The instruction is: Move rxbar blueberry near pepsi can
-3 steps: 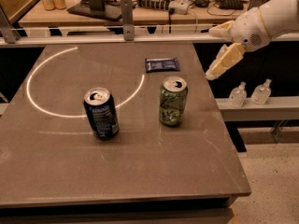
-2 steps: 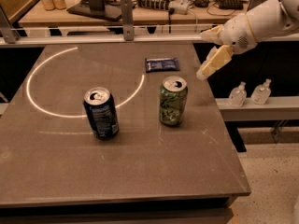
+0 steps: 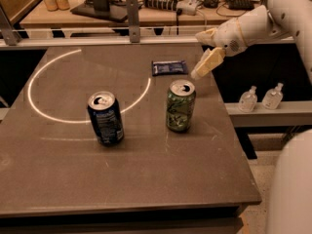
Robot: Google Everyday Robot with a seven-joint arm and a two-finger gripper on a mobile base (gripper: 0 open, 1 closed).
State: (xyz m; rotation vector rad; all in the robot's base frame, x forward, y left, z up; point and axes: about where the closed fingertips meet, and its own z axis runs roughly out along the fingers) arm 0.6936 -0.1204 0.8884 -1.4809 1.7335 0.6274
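The rxbar blueberry (image 3: 169,68) is a flat dark blue wrapper lying on the far middle of the grey table (image 3: 146,179). The pepsi can (image 3: 105,118) is navy with a silver top and stands upright left of centre. My gripper (image 3: 196,55) hangs above the table's right edge, just right of the bar and slightly above it. It is open and empty, with one pale finger (image 3: 207,64) pointing down-left toward the bar.
A green can (image 3: 180,106) stands upright between the bar and the front of the table, right of the pepsi can. A bright ring of light (image 3: 34,77) lies on the table's left part. Two small bottles (image 3: 261,97) sit on a ledge to the right. A cluttered desk (image 3: 146,9) is behind.
My gripper has moved left and a little down, from off the table's right side to close beside the bar. The cans and bar have not moved.
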